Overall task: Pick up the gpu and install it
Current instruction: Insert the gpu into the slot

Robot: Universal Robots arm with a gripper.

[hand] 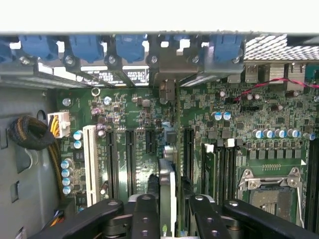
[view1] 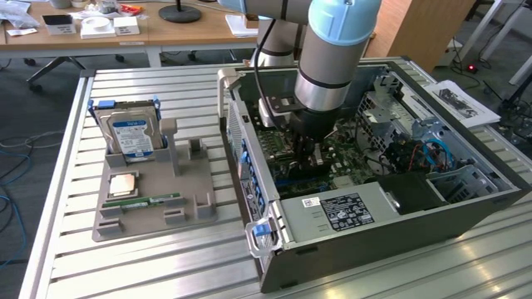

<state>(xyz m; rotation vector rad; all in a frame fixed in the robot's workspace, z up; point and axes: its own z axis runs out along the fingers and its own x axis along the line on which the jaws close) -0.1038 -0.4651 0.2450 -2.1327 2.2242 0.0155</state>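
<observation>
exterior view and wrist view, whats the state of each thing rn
gpu: held on edge in the gripper, standing over a motherboard slot
gripper: shut on the gpu, down inside the case
computer case: lying on its side, side panel off, motherboard exposed
hard drive: standing upright in the grey holder
memory stick: standing on its long edge in the grey holder
cpu socket: empty

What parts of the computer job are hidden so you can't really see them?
- Gpu: seen edge-on in the wrist view between the gripper fingers; its lower edge and slot contact are hidden.
- Exterior view: the arm covers the card and the gripper.
- Memory stick on the gray holder: too small for detail.
</observation>
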